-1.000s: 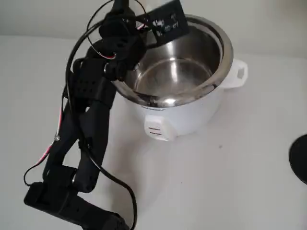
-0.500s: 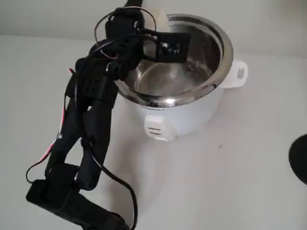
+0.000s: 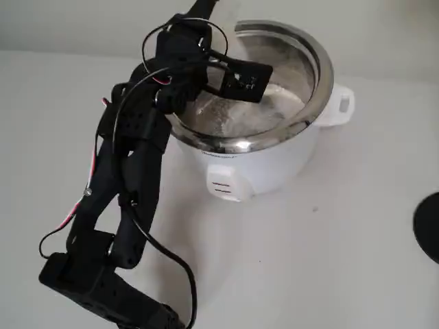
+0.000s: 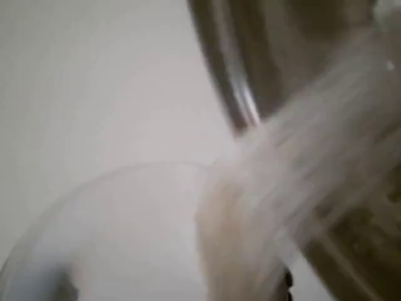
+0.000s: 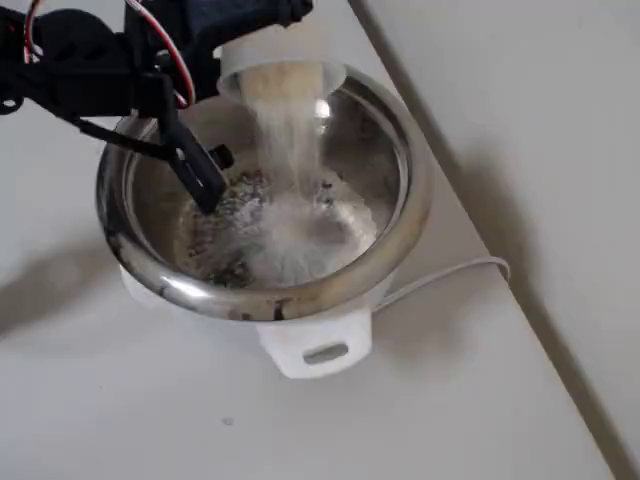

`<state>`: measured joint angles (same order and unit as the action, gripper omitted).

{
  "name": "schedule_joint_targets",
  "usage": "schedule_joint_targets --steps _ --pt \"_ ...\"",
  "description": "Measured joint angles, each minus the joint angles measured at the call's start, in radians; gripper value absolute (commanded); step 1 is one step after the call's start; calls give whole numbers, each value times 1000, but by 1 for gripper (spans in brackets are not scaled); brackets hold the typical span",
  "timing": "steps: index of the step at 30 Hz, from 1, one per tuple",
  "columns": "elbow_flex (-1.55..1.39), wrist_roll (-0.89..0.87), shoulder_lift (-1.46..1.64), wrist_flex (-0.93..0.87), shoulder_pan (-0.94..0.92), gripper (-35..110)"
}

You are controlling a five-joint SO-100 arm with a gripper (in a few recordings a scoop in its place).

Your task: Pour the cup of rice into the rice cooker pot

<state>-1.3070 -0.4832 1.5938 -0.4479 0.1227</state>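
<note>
The cup of rice (image 5: 275, 55) is a small translucent cup tipped over the back-left rim of the rice cooker pot (image 5: 412, 190). My gripper (image 5: 262, 30) is shut on it. A stream of cream-white rice (image 5: 285, 140) falls from the cup's mouth onto a pile (image 5: 290, 235) on the pot's steel floor. In the fixed view the gripper (image 3: 216, 34) hangs over the pot (image 3: 312, 51), the cup a pale blur beside it, with rice (image 3: 233, 113) spread across the bottom. The wrist view shows the cup's rim (image 4: 125, 207), blurred rice (image 4: 301, 188) pouring out, and the pot's rim (image 4: 232, 81).
The pot sits in a white cooker body (image 3: 260, 161) with a side handle (image 3: 341, 104) on a white table. My black arm (image 3: 123, 185) stands left of the cooker. A white cord (image 5: 450, 275) trails by the table's edge. A dark round object (image 3: 429, 226) lies at the right.
The wrist has rolled and tipped the cup further over the rim. Rice now streams out and covers the pot's floor, which was bare a second ago.
</note>
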Motion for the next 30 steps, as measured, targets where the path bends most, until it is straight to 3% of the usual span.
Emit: schedule_joint_targets --steps 30 --pt "31 -176 0 -31 -49 10"
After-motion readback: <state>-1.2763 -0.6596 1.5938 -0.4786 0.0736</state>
